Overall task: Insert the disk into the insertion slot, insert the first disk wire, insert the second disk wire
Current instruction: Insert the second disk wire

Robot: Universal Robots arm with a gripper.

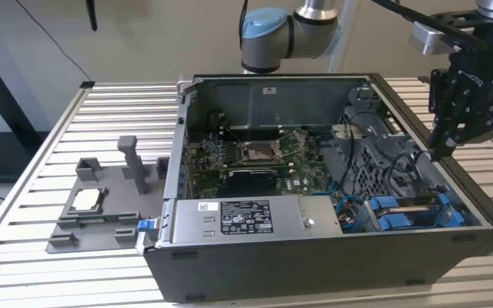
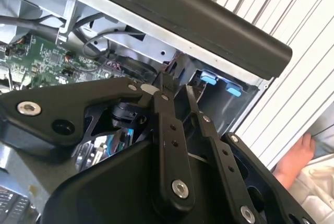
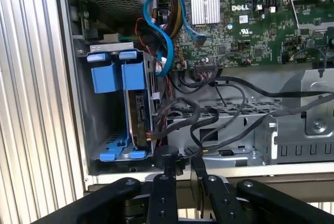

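- As the computer case lies open on the slatted table, its whole interior can be reached from above.
- The gripper hovers over the case's rim, at the corner that has the drive cage. Its fingers stand narrowly apart, with nothing seen between them.
- The disk sits in its blue carrier inside that cage, so the slot step looks done.
- Black wires lie loose in the case beside the cage. The first wire step seems to be in hand, and it likely calls for a fine, well-aimed pinch on one small plug among tangled leads.
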